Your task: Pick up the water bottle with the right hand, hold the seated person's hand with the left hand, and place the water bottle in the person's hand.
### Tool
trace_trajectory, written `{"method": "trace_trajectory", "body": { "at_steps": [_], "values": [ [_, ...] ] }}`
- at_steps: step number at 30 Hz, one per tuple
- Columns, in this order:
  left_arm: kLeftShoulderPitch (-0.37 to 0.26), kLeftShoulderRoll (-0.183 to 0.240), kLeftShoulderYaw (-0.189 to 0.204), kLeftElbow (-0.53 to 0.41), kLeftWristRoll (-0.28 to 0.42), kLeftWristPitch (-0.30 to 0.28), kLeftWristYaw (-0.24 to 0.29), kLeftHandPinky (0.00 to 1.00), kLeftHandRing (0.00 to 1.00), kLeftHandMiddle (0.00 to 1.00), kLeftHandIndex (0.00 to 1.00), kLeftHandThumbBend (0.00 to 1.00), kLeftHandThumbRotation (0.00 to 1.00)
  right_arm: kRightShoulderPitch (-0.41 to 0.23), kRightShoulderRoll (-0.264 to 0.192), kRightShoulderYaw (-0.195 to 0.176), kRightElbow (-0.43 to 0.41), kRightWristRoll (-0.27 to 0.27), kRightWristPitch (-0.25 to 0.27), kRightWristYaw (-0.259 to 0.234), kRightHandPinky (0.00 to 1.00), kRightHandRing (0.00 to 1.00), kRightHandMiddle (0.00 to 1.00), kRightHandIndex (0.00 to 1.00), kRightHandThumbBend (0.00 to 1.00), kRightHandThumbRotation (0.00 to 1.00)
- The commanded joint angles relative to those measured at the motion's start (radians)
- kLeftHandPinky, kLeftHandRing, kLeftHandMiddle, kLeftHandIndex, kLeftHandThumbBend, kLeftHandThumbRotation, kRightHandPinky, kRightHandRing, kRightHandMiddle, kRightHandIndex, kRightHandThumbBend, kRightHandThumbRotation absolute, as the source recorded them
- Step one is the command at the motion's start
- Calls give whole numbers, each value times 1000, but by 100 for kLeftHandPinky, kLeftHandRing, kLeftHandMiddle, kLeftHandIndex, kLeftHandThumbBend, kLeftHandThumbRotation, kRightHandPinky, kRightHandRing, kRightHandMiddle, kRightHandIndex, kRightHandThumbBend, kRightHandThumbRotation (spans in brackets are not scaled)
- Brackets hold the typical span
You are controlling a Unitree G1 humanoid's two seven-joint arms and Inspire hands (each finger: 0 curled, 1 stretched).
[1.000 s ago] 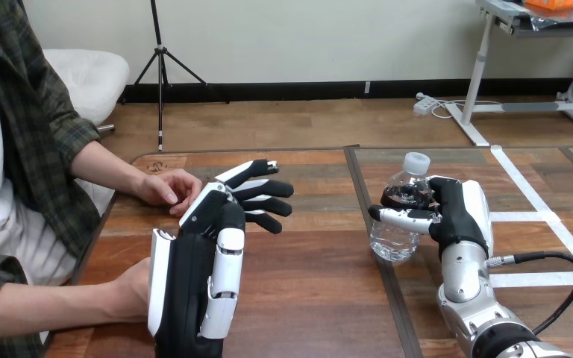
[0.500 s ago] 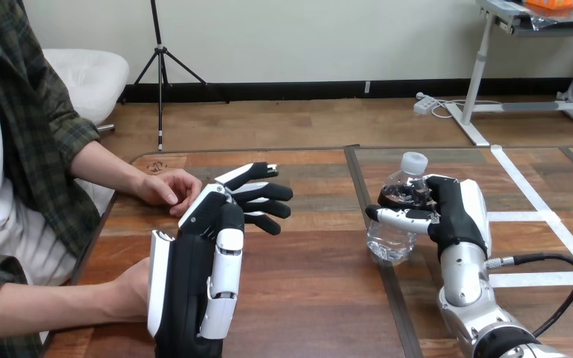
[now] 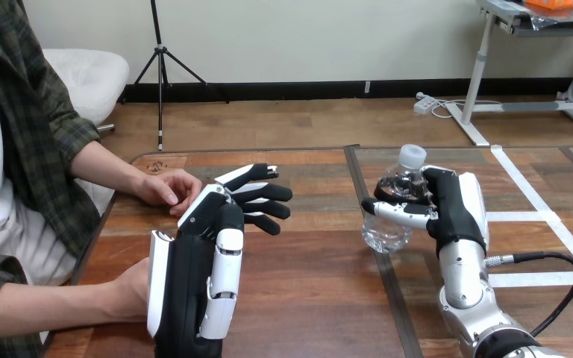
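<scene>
Water bottle [image 3: 385, 233], clear plastic, white cap, in right hand [image 3: 456, 205]

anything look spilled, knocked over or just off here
Nothing stands out. The water bottle is capped, leaning slightly in the grip of the right hand; the table around it looks dry. The left hand is open.

single head-mounted camera, facing forward and down, close over the wooden table [image 3: 321, 291]

Water bottle [image 3: 386, 233] slightly farther left
</scene>
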Motion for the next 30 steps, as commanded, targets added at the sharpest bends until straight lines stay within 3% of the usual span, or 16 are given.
{"method": "trace_trajectory", "body": {
  "at_steps": [1,17,25,30],
  "values": [
    [52,-23,-5,8,-2,-22,0,45,56,62,69,15,95,-49,-29,0,-47,2,-75,-14,41,44,49,51,78,0],
    [30,-29,5,6,-10,-1,3,44,55,61,68,15,94,-12,-34,5,-103,2,-188,-15,39,43,48,50,76,0],
    [8,-12,18,4,-12,1,-5,43,54,61,69,15,94,19,-42,12,-135,-7,-254,-7,39,43,48,49,76,0],
    [-1,16,34,-6,-10,2,-21,43,55,63,70,12,94,43,-38,4,-158,12,-292,30,39,43,48,49,75,0]
  ]
}}
